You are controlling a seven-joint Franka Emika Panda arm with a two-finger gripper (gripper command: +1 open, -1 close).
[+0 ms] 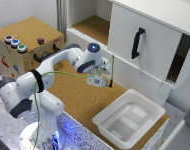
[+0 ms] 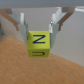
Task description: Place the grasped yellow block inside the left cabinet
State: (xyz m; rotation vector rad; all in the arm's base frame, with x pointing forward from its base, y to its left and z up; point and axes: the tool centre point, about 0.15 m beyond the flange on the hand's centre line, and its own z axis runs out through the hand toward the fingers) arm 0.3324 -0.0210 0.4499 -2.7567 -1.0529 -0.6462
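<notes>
Cork floor below; hand [image 2: 38, 31] clamped on yellow block [image 2: 38, 43], block between fingertips, protruding beneath them.

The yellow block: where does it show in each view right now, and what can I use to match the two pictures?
Exterior view: the yellow block cannot be made out; the hand hangs over the cork floor, in front of the white cabinet.
Wrist view: the yellow block sits mid-picture, clamped between the fingers, black markings on its faces.
Shared landmark: the hand itself, over the cork surface.
</notes>
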